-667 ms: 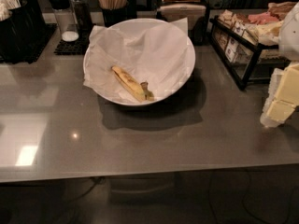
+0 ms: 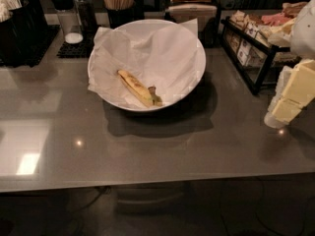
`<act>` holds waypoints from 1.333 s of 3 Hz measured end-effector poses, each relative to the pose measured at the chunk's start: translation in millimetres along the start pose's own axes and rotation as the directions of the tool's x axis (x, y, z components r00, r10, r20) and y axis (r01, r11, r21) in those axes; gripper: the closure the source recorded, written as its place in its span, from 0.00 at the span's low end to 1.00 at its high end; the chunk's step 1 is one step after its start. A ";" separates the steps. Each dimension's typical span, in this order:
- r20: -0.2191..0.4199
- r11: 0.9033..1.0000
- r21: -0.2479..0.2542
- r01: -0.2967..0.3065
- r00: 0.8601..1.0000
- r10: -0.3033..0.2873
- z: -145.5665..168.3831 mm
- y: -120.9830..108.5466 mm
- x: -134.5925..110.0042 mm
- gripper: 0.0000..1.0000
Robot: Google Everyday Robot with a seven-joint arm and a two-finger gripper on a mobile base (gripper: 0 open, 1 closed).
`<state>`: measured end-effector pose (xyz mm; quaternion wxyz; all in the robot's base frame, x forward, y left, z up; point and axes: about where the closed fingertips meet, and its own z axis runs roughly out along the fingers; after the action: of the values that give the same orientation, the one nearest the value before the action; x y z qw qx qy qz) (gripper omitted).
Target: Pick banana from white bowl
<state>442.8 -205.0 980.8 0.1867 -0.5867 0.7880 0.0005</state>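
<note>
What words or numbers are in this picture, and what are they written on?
No text here can be read.
Packets in the black rack: any print is too blurred to read.
White bowl, its paper and the banana: no writing.
Gripper, at the right edge beside the rack, over the table: no writing shows.

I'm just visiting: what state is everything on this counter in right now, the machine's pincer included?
banana: lying loose on the paper in the bowl, not held.
white bowl: upright on the table, paper-lined.
pincer: at the right edge above the table, apart from bowl and banana.
shaker: upright, cap on.
stick holder: upright, full.
</note>
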 end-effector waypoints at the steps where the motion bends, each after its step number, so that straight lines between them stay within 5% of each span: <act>1: 0.183 0.995 -0.080 -0.059 0.980 0.072 5.8 -12.6 -49.7 0.00; 2: 0.331 0.984 -0.163 -0.076 0.935 0.127 2.4 -28.9 -115.3 0.00; 4: 0.350 0.984 -0.149 -0.101 0.925 0.148 0.0 -29.5 -128.1 0.00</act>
<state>501.1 -95.8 1025.0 0.2891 -0.5363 0.7745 0.1703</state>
